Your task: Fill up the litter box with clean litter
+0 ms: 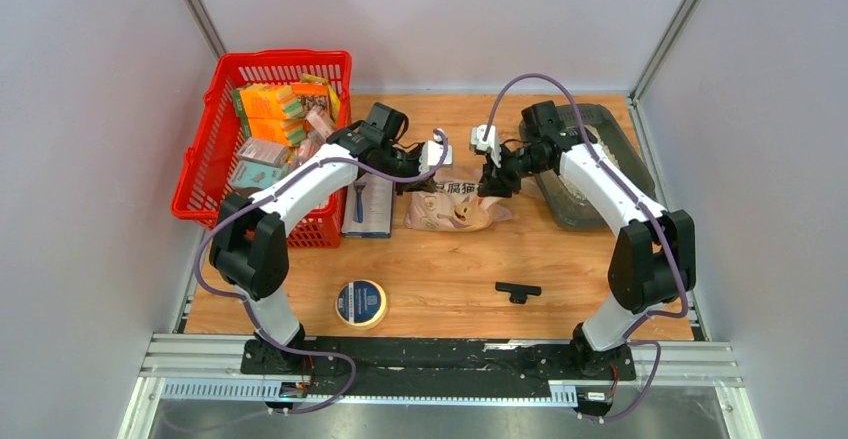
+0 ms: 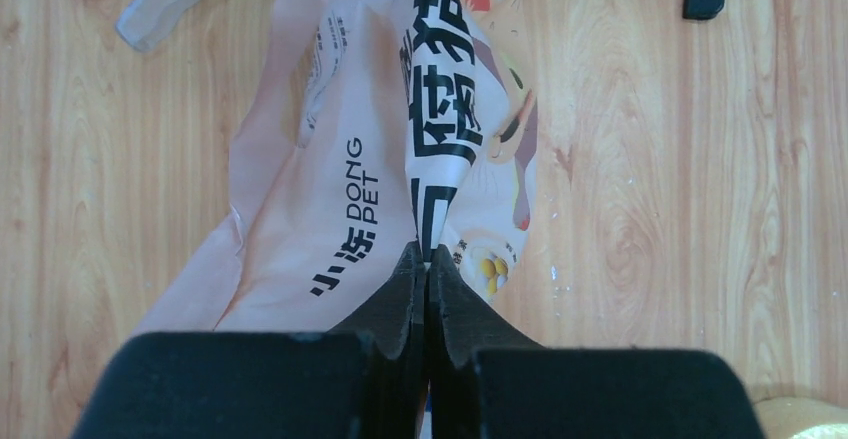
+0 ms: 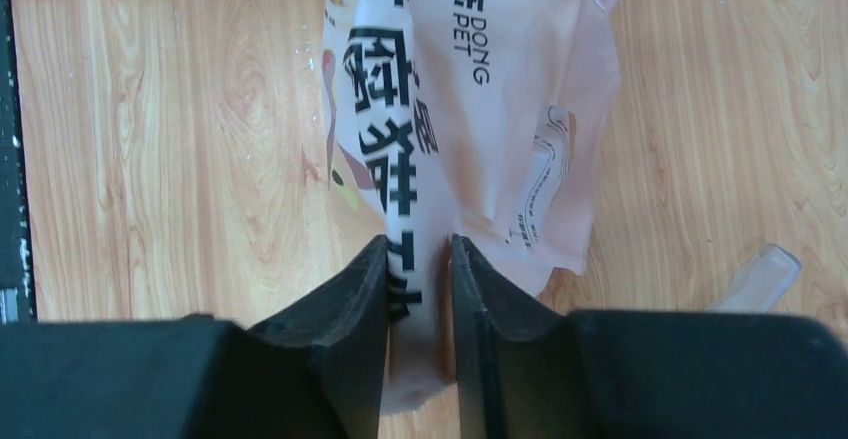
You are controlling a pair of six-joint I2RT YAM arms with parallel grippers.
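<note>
A raised fold of the pink bag (image 2: 300, 219) is pinched at opposite ends by the left gripper (image 2: 428, 259) and right gripper (image 3: 418, 259), the litter box (image 1: 618, 139) lying just right of the latter.

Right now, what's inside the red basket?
I see orange packs and greyish boxes piled in the red basket. The left arm covers its near corner, and anything underneath the pile is hidden.
</note>
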